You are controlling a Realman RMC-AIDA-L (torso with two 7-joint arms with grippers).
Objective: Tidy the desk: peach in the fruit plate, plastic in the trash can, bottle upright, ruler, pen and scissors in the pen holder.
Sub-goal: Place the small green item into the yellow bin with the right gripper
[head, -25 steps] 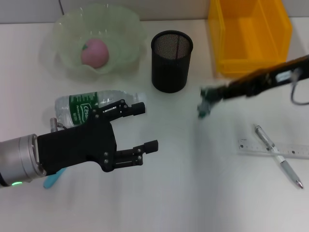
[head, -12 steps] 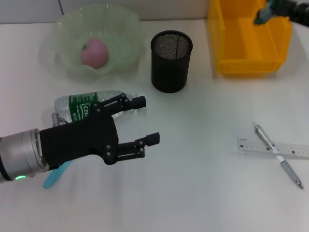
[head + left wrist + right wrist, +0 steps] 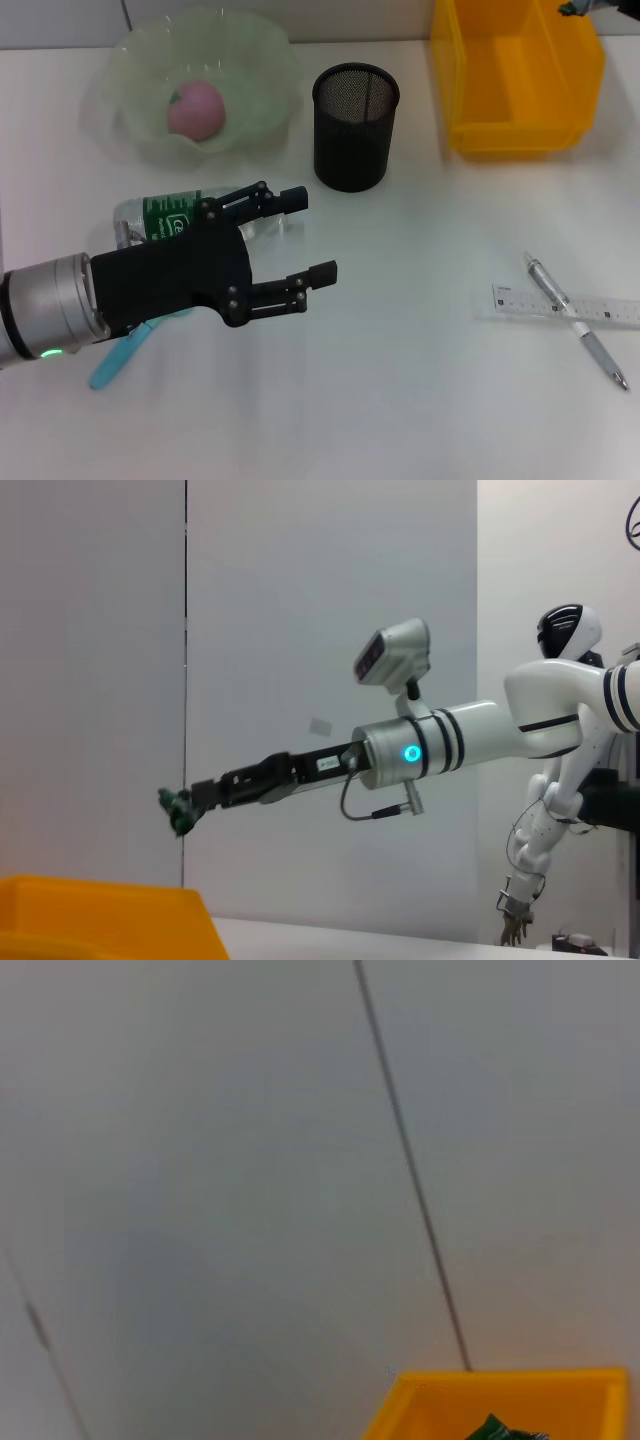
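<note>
Peach done; plastic over bin, four items left.
White desk (image 3: 400, 400); yellow rectangular trash can (image 3: 515, 85): right gripper (image 3: 180, 810) pinches green plastic scrap (image 3: 176, 802) above it. Pale green wavy fruit plate (image 3: 250, 60) holds pink peach (image 3: 196, 108). Black mesh pen holder (image 3: 355, 125) unfilled. Left gripper (image 3: 308, 235) spread over lying clear bottle (image 3: 165, 220); ruler (image 3: 560, 307), pen (image 3: 575, 320), blue scissors (image 3: 115, 360) still on desk.
</note>
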